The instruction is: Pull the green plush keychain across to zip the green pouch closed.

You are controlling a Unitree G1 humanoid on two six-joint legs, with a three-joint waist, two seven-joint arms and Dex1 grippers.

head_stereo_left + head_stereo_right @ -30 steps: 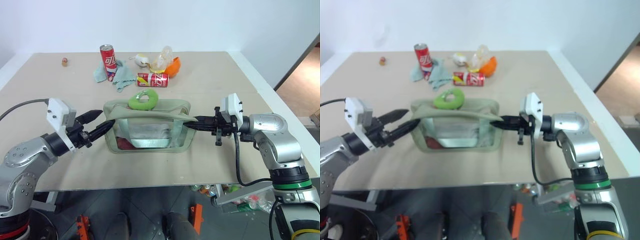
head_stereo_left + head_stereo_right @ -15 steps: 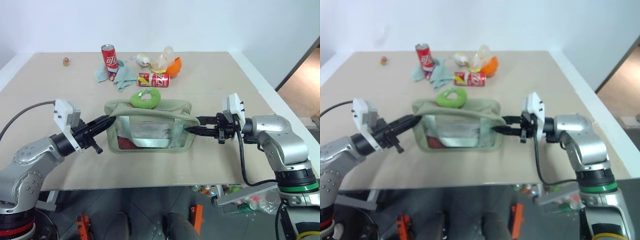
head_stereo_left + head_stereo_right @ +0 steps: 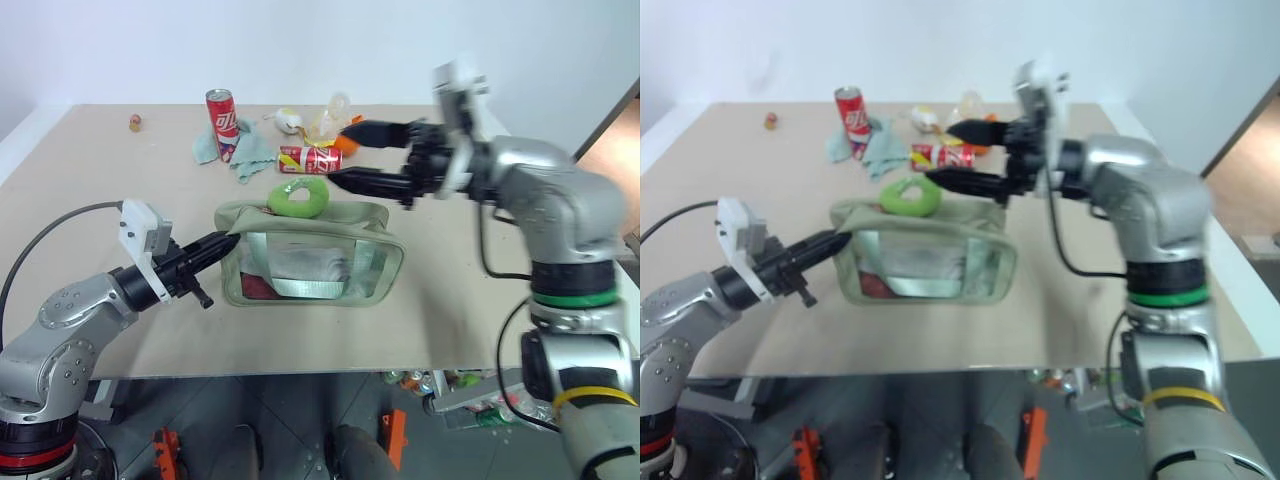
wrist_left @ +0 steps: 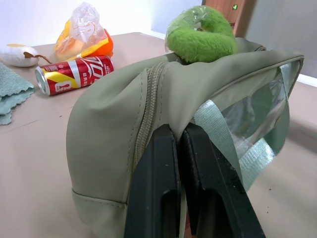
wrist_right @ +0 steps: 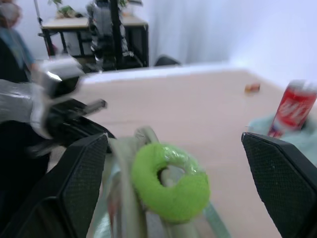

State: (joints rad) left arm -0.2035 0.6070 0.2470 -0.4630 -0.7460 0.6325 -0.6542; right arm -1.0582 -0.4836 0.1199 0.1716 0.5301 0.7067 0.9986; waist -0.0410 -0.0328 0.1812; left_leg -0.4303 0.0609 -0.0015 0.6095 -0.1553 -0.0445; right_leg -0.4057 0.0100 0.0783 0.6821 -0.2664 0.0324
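The green pouch [image 3: 310, 266] sits near the middle of the worktop [image 3: 450, 300], its clear window side facing the robot. The green plush keychain [image 3: 297, 198] rests on top of the pouch along its far edge, roughly at mid-length.

The left pincer [image 3: 222, 243] is clenched on the left end of the pouch; in the left wrist view its 2 fingers [image 4: 153, 198] press together against the fabric beside the zipper seam, apparently pinching a fold of it.

The right pincer [image 3: 352, 156] hangs in the air above the pouch's far right side, its fingers spread wide and grasping nothing, tips aimed toward the keychain without touching it.

Behind the pouch lie an upright red can [image 3: 221, 112], a tipped red can [image 3: 306, 159], a pale teal cloth [image 3: 245, 160] and an orange item wrapped in clear plastic [image 3: 338, 128].
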